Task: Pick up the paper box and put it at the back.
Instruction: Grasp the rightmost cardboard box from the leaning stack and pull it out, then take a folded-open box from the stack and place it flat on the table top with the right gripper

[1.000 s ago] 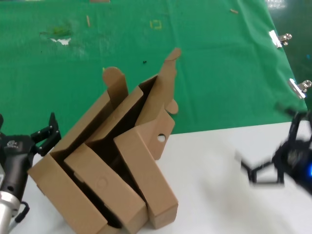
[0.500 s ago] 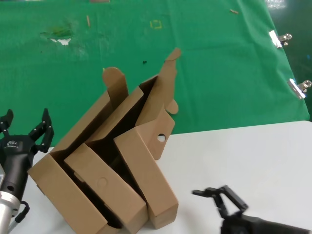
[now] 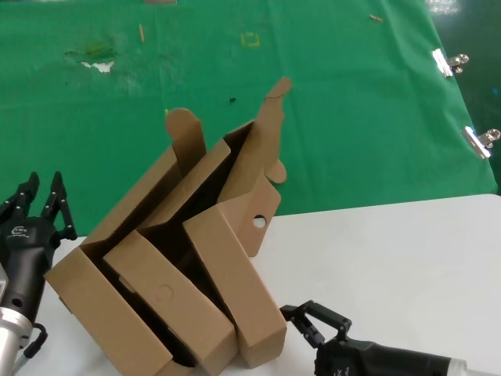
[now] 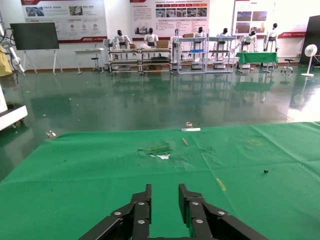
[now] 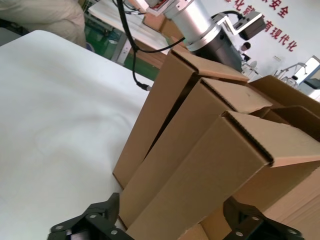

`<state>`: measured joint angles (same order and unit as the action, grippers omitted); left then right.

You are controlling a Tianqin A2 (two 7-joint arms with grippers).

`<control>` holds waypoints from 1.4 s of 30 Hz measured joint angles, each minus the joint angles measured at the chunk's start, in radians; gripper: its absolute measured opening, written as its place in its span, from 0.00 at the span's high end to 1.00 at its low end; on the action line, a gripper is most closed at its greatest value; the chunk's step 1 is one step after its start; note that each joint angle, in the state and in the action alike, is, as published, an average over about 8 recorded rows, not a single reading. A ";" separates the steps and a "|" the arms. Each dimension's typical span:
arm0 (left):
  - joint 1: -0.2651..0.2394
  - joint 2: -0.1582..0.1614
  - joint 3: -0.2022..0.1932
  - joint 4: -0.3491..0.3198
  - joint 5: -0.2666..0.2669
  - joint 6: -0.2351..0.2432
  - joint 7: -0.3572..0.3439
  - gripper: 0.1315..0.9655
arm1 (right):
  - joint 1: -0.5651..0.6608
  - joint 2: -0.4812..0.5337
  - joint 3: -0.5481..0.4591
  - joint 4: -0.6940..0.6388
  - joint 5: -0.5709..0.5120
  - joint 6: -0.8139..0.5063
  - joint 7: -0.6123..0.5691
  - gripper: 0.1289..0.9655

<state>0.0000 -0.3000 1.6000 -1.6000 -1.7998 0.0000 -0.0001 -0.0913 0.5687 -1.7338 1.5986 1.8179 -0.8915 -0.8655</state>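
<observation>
A cluster of brown cardboard stands tilted on the white tabletop point(image 3: 391, 251), leaning over the green cloth at the back point(image 3: 352, 117). The paper box point(image 3: 254, 211) is the part with a small round hole in its flap; its long side runs down to the near right corner. Slim brown boxes point(image 3: 168, 301) lean against it on the left. My right gripper point(image 3: 311, 319) is low at the front, right at that corner, open. In the right wrist view the right gripper point(image 5: 172, 210) straddles a cardboard edge point(image 5: 210, 165). My left gripper point(image 3: 41, 192) sits left of the cluster, open by a narrow gap, and as the left gripper point(image 4: 165, 192) it faces the cloth.
Open lids with rounded tab flaps point(image 3: 184, 129) rise at the back of the boxes. Two metal clips point(image 3: 450, 61) point(image 3: 479, 141) hold the cloth's right edge. Scuffs point(image 3: 98, 55) mark the far left of the cloth. White tabletop stretches to the right of the cardboard.
My right arm swept from the far right edge down to the front, ending at the cardboard's near right corner. The left gripper's fingers drew closer.
</observation>
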 joint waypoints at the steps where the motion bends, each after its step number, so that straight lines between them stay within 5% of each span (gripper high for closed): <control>1: 0.000 0.000 0.000 0.000 0.000 0.000 0.000 0.76 | 0.004 0.001 -0.006 -0.003 -0.003 0.002 0.001 0.22; 9: 0.000 0.000 0.000 0.000 0.000 0.000 0.000 0.91 | 0.026 0.008 -0.041 -0.028 -0.014 0.016 0.011 0.41; 24: 0.000 0.000 0.000 0.000 0.000 0.000 0.000 0.99 | 0.048 0.020 -0.068 -0.081 -0.021 0.044 0.025 0.81; 42: 0.000 0.000 0.000 0.000 0.000 0.000 0.000 0.99 | 0.039 0.103 0.016 -0.037 -0.012 0.131 0.165 0.98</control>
<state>0.0000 -0.3000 1.6000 -1.6000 -1.7998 0.0000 -0.0002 -0.0528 0.6718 -1.7177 1.5613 1.8062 -0.7609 -0.7002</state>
